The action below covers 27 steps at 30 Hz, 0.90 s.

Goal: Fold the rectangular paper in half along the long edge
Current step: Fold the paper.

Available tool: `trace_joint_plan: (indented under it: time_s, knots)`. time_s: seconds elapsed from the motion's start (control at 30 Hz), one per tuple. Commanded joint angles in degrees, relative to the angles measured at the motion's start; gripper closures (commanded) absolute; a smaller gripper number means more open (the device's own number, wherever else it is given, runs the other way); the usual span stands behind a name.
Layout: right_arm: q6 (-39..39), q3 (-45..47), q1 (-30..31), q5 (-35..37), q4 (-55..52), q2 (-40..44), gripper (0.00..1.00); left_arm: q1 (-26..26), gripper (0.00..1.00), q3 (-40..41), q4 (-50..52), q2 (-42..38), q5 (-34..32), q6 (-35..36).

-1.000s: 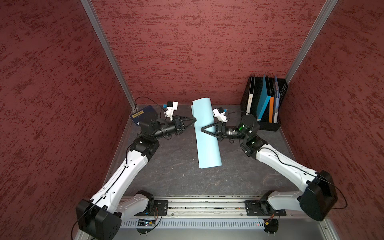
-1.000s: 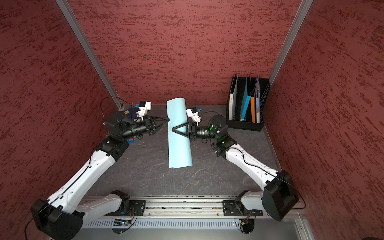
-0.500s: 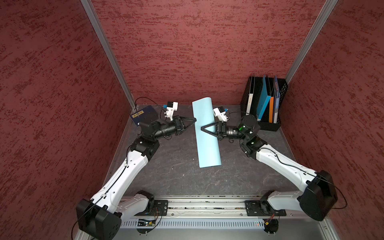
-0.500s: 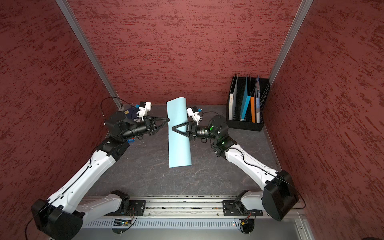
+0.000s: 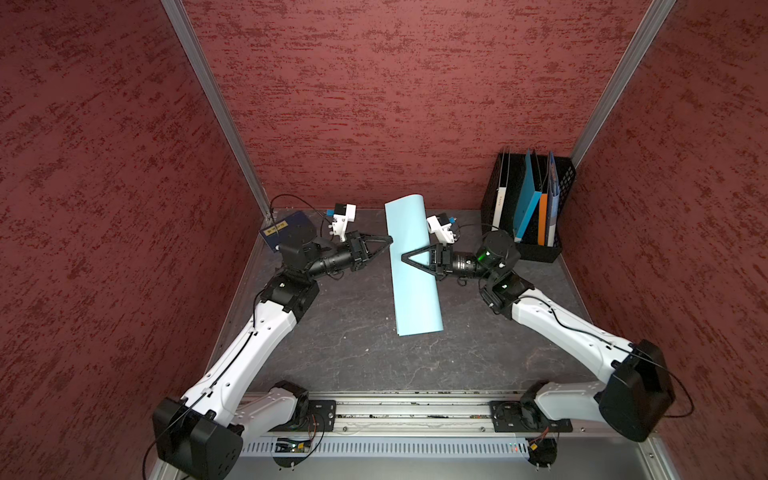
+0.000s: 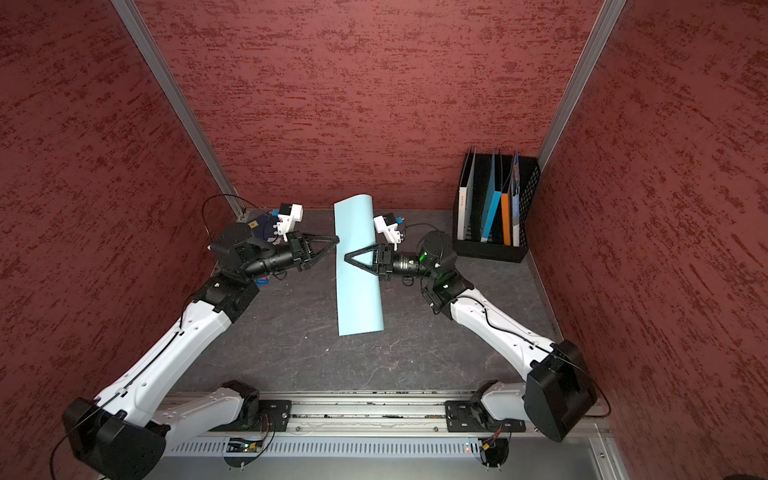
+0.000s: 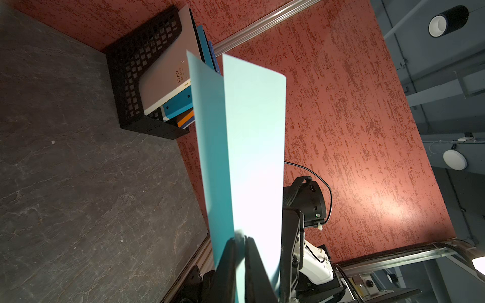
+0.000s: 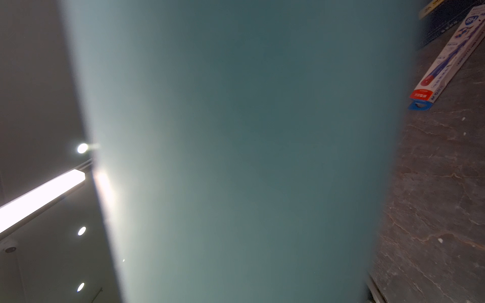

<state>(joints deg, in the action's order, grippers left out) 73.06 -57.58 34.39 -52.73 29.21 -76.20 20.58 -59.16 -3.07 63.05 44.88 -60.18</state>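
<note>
The rectangular paper (image 5: 415, 299) is a pale blue sheet, bent over lengthwise into a narrow double strip at the table's middle. Its far end curls up in front of the back wall. My left gripper (image 5: 390, 240) is shut on the strip's left edge. In the left wrist view the fingertips (image 7: 231, 242) pinch the sheet (image 7: 252, 147), whose two layers spread apart farther off. My right gripper (image 5: 404, 257) reaches over the strip from the right. The paper (image 8: 249, 144) fills the right wrist view and hides that gripper's jaws.
A black file holder (image 5: 528, 245) with upright books and folders stands at the back right. At the back left corner a dark navy booklet (image 5: 286, 226) lies under my left arm. A pen box (image 8: 446, 60) lies on the dark table (image 5: 340, 332). Red walls close three sides.
</note>
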Motion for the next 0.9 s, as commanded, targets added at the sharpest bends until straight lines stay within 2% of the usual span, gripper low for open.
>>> trace_joint_plan:
  time_s: [0.0, 0.2, 0.37, 0.67, 0.87]
  knots:
    - [-1.1, -0.1, 0.4, -0.7, 0.1, 0.4, 0.58, 0.2, 0.86, 0.0, -0.9, -0.4, 0.0, 0.3]
    - [-0.4, -0.4, 0.4, -0.9, 1.6, 0.6, 0.58, 0.1, 0.75, 0.1, -1.1, -0.4, 0.0, 0.2]
    - [1.5, 0.3, 0.4, -1.1, 5.0, 0.1, 0.58, -0.2, 0.58, 0.1, -1.8, -0.4, 0.0, -0.3]
    - [6.8, 1.6, 0.4, -1.5, 13.8, -1.4, 0.57, -2.2, 0.50, -1.4, 0.2, -2.1, 0.3, 0.5]
    - [7.6, 1.3, 0.4, -1.7, 14.8, -1.9, 0.58, -2.0, 0.44, -3.1, 1.9, -2.9, 0.4, 0.4]
